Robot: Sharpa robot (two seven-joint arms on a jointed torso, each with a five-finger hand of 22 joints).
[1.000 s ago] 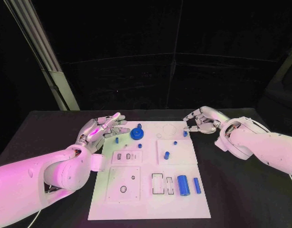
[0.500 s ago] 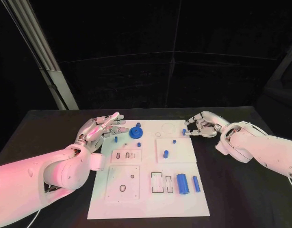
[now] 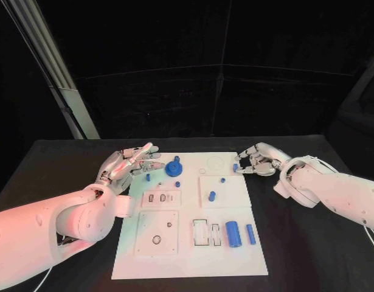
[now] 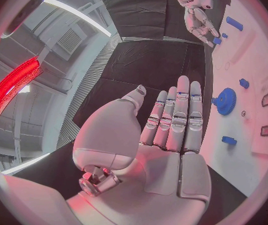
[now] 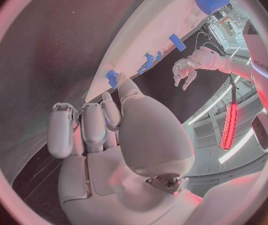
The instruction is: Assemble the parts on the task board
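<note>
The white task board (image 3: 187,258) lies in the middle of the table. On it are a blue gear (image 3: 174,169) (image 4: 225,101), several small blue pegs such as one (image 3: 212,196) near the middle, and two blue cylinders (image 3: 233,233) toward the near end. My left hand (image 3: 132,161) (image 4: 171,130) hovers at the board's far left corner beside the gear, fingers straight and apart, holding nothing. My right hand (image 3: 258,160) (image 5: 103,130) sits at the board's far right edge with fingers curled. Its thumb and a finger are open around a small blue part (image 3: 236,166) (image 5: 112,77).
The black table (image 3: 309,243) spreads around the board on both sides. A slanted pale pole (image 3: 55,73) stands at the back left. Recessed slots and holes (image 3: 206,234) mark the board's near half.
My right hand has sunk a little toward the board's edge and the small blue part. The left hand has barely moved.
</note>
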